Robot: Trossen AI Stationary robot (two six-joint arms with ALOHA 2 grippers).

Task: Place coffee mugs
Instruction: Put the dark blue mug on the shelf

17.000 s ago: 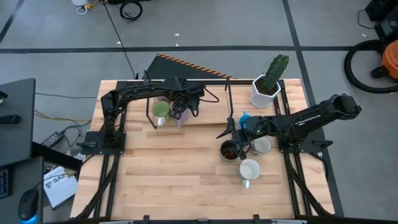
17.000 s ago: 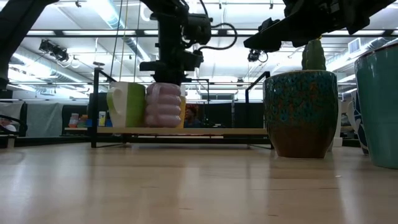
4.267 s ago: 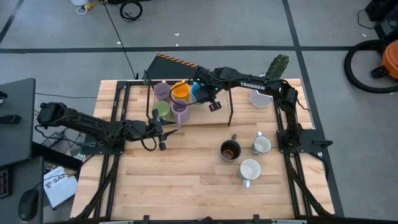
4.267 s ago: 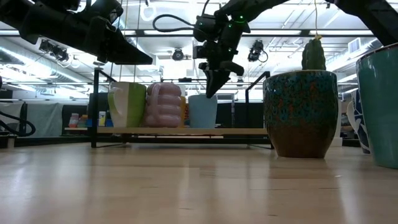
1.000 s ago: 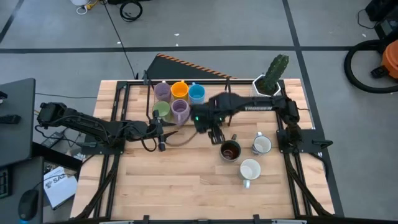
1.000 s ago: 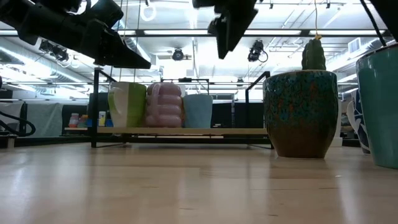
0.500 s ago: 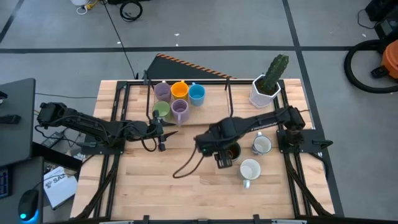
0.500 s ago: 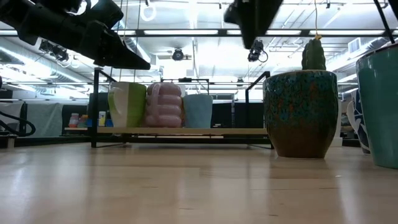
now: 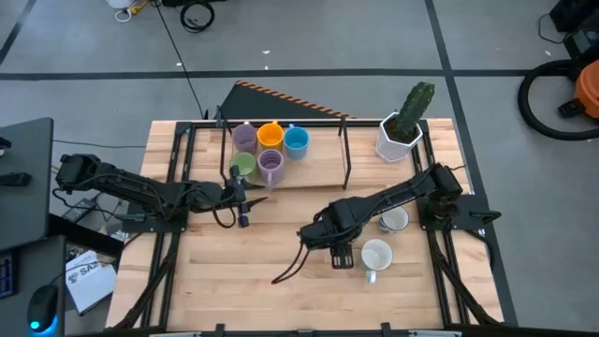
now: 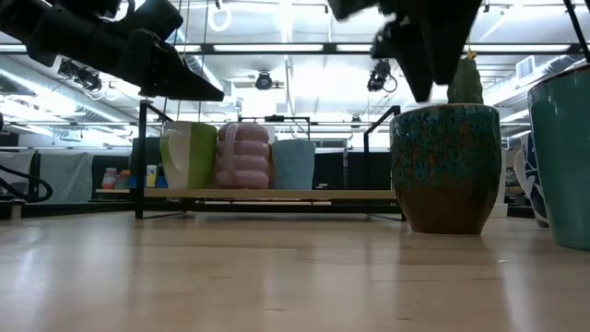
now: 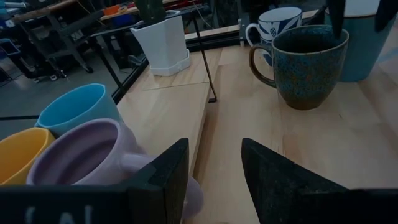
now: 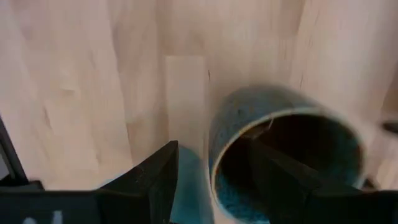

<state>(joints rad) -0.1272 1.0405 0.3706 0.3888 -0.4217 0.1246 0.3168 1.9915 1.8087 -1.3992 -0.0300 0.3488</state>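
Shelf [image 9: 318,173]: low wooden platform with a black frame at the back of the table [image 9: 253,281]; holds five mugs clustered at its left end.
Back row: purple mug [image 9: 244,138], orange mug [image 9: 270,136], blue mug [image 9: 297,140], side by side; each looks empty.
Front row: green mug [image 9: 241,166] and second purple mug [image 9: 270,165], touching, just ahead of the back row.
Brown mug [image 11: 305,65]: dark speckled, upright on the bare table right of centre; interior dark, contents not discernible. Largely hidden under the right arm from above.
White mugs: one [image 9: 395,220] beside the brown mug, another [image 9: 375,255] nearer the front edge; both upright and empty.
Cactus pot [image 9: 398,137]: white faceted planter with a green cactus, back right corner.
Right gripper [image 9: 335,241]: directly above the brown mug, fingers spread, straddling its rim; probably not yet gripping.
Left gripper [image 9: 241,198]: high over the table just in front of the shelf's left end, fingers apart, holding nothing.
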